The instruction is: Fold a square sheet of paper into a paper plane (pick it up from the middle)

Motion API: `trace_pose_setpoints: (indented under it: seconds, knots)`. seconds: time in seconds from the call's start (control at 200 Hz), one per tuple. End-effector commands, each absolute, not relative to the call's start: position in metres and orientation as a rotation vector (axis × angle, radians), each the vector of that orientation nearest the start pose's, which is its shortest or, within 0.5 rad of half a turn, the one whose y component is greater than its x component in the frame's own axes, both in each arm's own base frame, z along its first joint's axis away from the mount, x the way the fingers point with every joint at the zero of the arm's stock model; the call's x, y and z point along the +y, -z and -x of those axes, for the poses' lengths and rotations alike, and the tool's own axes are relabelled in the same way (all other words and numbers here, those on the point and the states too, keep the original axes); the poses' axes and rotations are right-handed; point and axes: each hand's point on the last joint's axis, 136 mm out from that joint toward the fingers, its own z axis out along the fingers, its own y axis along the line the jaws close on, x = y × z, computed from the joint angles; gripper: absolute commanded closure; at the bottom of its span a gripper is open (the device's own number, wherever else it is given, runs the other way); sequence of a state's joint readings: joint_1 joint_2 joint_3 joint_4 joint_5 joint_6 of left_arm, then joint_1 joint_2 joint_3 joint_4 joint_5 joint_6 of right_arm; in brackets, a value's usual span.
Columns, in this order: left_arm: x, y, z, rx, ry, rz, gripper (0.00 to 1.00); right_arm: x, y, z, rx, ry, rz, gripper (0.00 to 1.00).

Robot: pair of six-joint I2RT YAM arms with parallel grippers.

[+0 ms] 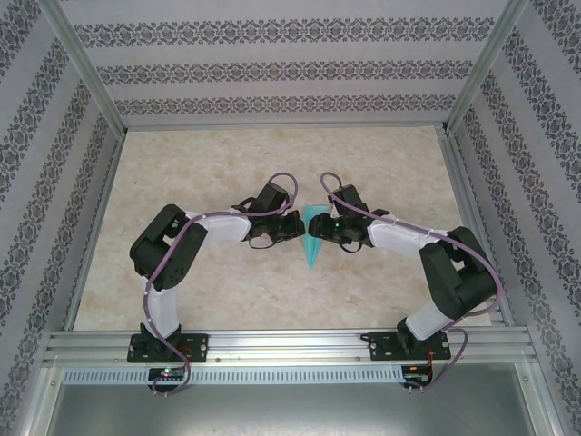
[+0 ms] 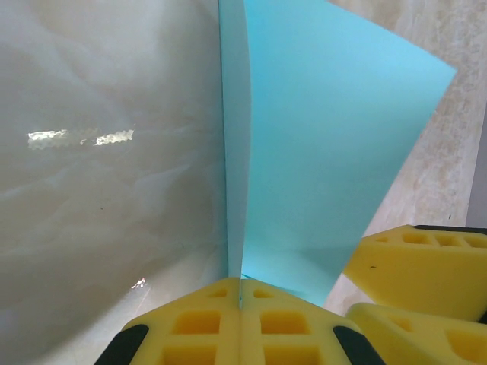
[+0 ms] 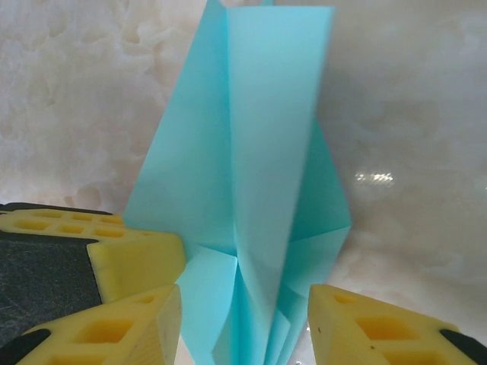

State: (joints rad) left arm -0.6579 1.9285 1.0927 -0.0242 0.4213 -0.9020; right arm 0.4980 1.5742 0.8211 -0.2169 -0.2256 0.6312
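Over the beige marbled table (image 1: 200,173), the turquoise paper plane (image 1: 313,238) runs lengthwise between my hands, nose toward the near edge; left hand (image 2: 240,293) clamps its centre crease, right hand (image 3: 243,300) straddles it, open.

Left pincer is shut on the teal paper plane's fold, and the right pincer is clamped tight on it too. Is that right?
Not quite. The left pincer is shut on the paper plane, but the right pincer is not clamped. The right wrist view shows its jaws standing apart, with the folded paper between them.
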Motion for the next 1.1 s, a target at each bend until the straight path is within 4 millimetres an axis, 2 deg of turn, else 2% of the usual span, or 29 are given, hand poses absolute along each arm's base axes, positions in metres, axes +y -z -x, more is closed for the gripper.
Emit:
trace_pose_setpoints:
  seconds: [0.0, 0.215, 0.37, 0.58, 0.859, 0.929, 1.099]
  knots:
    - [-0.339, -0.038, -0.337, 2.72, 1.095, 0.146, 1.0, 0.21, -0.07, -0.317, 2.604, -0.661, -0.084, 0.52]
    - [-0.34, -0.038, -0.338, 2.72, 1.101, 0.144, 1.0, 0.226, -0.061, -0.314, 2.644, -0.746, -0.042, 0.57]
    - [-0.34, -0.037, -0.337, 2.724, 1.096, 0.146, 1.0, 0.229, -0.05, -0.313, 2.685, -0.745, -0.042, 0.57]
    - [-0.34, -0.037, -0.338, 2.725, 1.095, 0.145, 1.0, 0.243, -0.047, -0.309, 2.702, -0.821, 0.008, 0.6]
    - [-0.34, -0.035, -0.337, 2.729, 1.094, 0.146, 1.0, 0.249, -0.038, -0.301, 2.736, -0.852, 0.006, 0.62]
    - [-0.339, -0.035, -0.337, 2.73, 1.092, 0.148, 1.0, 0.247, -0.036, -0.301, 2.742, -0.832, -0.006, 0.64]
    - [-0.338, -0.039, -0.338, 2.725, 1.095, 0.153, 1.0, 0.241, -0.033, -0.303, 2.756, -0.769, -0.027, 0.78]
